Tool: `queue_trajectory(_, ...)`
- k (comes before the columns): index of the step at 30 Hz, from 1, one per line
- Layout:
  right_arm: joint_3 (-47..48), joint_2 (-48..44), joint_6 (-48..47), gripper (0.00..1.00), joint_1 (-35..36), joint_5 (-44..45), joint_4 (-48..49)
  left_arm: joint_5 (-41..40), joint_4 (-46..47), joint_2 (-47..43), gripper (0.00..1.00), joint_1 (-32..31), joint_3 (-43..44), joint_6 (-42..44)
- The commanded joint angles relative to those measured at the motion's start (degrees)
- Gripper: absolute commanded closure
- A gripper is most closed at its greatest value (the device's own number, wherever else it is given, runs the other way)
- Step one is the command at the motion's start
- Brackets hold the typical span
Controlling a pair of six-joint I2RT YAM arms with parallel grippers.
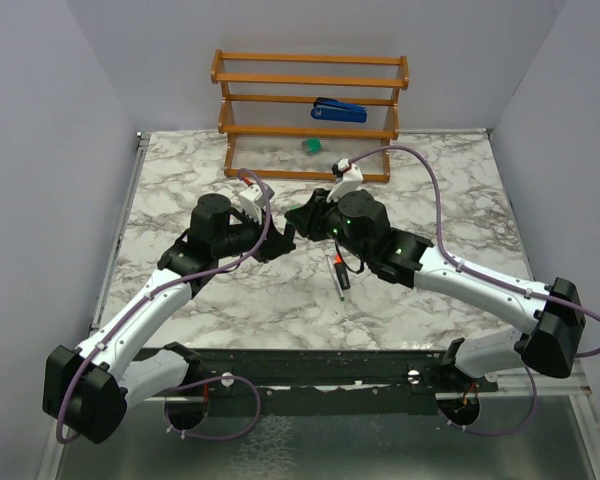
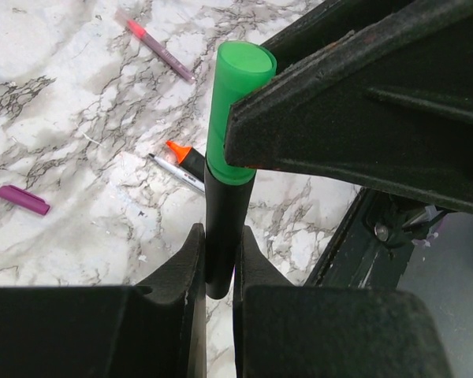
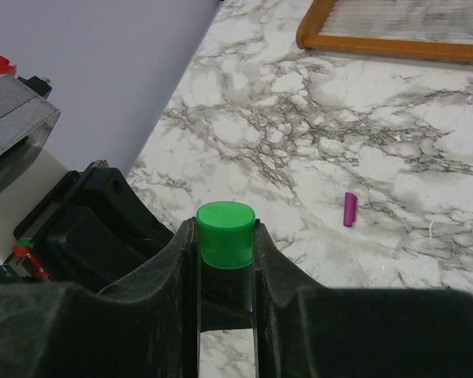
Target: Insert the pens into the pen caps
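Note:
My left gripper point(image 2: 218, 236) is shut on the lower body of a stubby black marker point(image 2: 225, 220) and holds it upright above the table. A bright green cap point(image 2: 235, 102) sits on the marker's top end. My right gripper point(image 3: 226, 236) is shut on that green cap point(image 3: 225, 224). Both grippers meet at mid-table point(image 1: 292, 230). The orange-tipped marker point(image 2: 187, 157) and a thin grey pen point(image 2: 176, 173) lie together on the table point(image 1: 340, 272). A thin pink pen point(image 2: 154, 46) and a magenta cap point(image 2: 22, 200) lie apart; the magenta cap also shows in the right wrist view point(image 3: 350, 209).
A wooden rack point(image 1: 310, 110) stands at the back with a blue stapler point(image 1: 338, 110) on a shelf and a green block point(image 1: 311, 146) below it. Grey walls close the left, right and back. The black base rail point(image 1: 310, 368) runs along the near edge.

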Motion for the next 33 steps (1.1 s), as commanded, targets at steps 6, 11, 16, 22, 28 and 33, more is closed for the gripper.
queue_trajectory(6,-9.07,-1.84,2.95,1.0,9.93,-35.68,-11.11,-18.22,24.76,0.44,1.0,5.49,7.22,-3.53)
queue_trajectory(11,-7.75,-1.14,1.38,1.0,9.92,-34.67,-15.1,-18.12,24.76,0.44,1.0,5.58,7.3,-3.66)
queue_trajectory(16,-2.72,0.79,-4.27,1.0,9.93,-27.75,-26.44,-17.61,24.63,0.54,1.0,5.85,7.72,-3.49)
queue_trajectory(22,0.29,1.36,-8.45,1.0,9.93,-23.34,-32.45,-17.45,24.5,0.5,1.0,6.11,7.75,-3.49)
queue_trajectory(28,-0.72,1.23,-8.46,1.0,9.89,-23.6,-32.04,-17.53,24.5,0.35,1.0,6.37,7.58,-3.49)
queue_trajectory(33,-2.45,0.99,-6.76,1.0,9.93,-26.77,-28.58,-17.58,24.5,0.38,1.0,6.55,7.71,-3.49)
